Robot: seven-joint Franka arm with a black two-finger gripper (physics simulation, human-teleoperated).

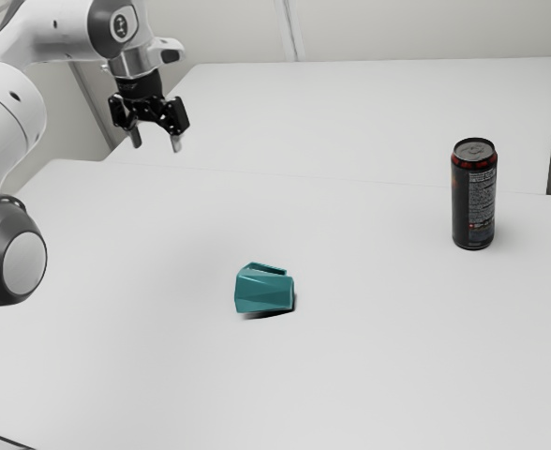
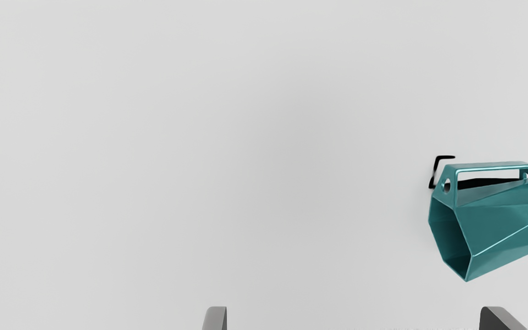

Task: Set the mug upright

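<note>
Above the tabletop (image 1: 369, 375), well apart from the mug (image 1: 264, 292) on its side, the gripper (image 1: 156, 142) points downward, its 2 fingers spread.

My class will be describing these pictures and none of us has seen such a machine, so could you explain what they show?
The machine is a single robot arm, ending in a black gripper with two fingers. The exterior view is taken from beside the arm, which comes in from that view's left. The wrist view comes from a camera on the arm's hand, so the tips of its own fingers show at the bottom edge. On the white table, a teal mug lies on its side and a dark drinks can stands upright. Nothing is held: the fingers are apart, above the table.
</note>
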